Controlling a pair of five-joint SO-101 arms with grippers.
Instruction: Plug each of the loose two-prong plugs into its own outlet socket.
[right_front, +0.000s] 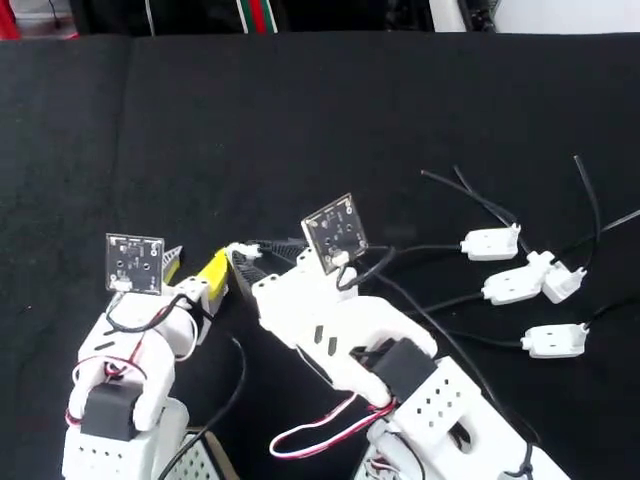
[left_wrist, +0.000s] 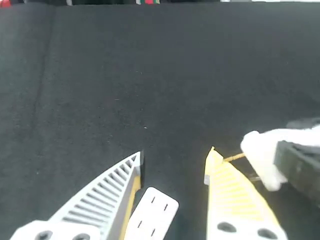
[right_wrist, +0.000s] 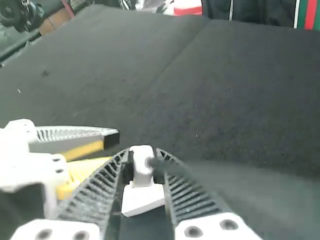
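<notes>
the right claw (right_wrist: 144, 156) is pinched narrow on a white plug (right_wrist: 142, 172), with a black finger pressing each side. seen from above, this is at about 8 o'clock on the black counter (right_front: 300, 120). the left claw (left_wrist: 175, 152) stands wide, one finger white and one yellow. a white socket (left_wrist: 152, 216) lies between them, beside the white finger. the held plug's brass prongs (left_wrist: 233, 158) end just beside the yellow fingertip. three white sockets, with plugs (right_front: 515, 285) in or by them, lie clustered at 3 to 4 o'clock, well apart from both claws.
</notes>
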